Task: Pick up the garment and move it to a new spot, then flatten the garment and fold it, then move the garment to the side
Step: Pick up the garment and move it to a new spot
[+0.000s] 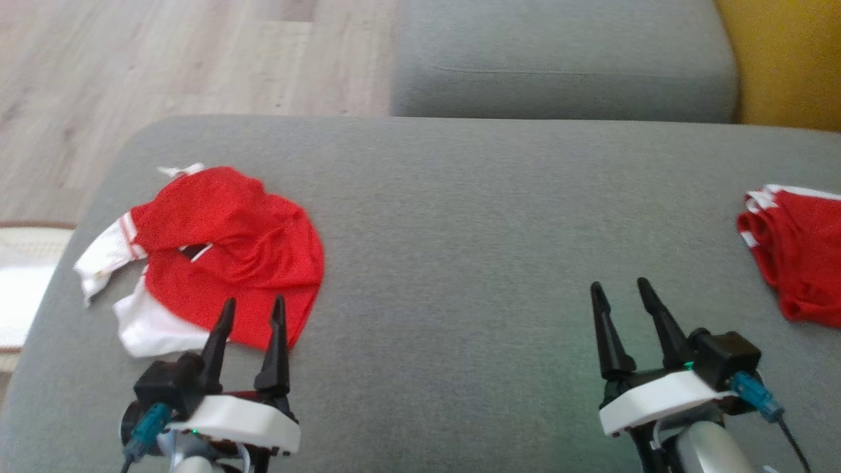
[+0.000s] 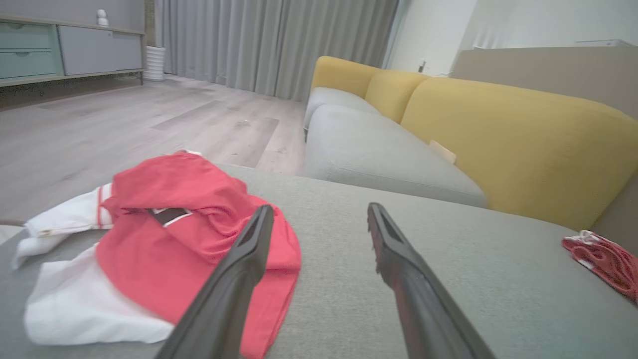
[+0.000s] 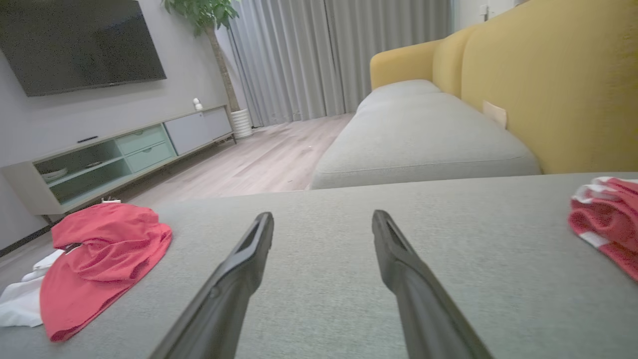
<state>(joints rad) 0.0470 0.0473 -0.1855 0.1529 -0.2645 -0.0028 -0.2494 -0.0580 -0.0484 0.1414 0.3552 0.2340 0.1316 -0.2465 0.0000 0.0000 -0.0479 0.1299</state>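
Note:
A crumpled red garment with white sleeves lies on the left part of the grey sofa cushion; I also see it in the left wrist view and the right wrist view. My left gripper is open, its fingertips just over the garment's near edge, nothing between them. Open too is my right gripper, which hovers above bare cushion at the right with nothing in it. In the left wrist view the left gripper points past the garment's right edge; the right gripper faces bare fabric.
A second red cloth with white stripes lies at the cushion's right edge. Beyond is another grey seat and a yellow backrest. Wooden floor lies off the left and far edges, with a pale basket at left.

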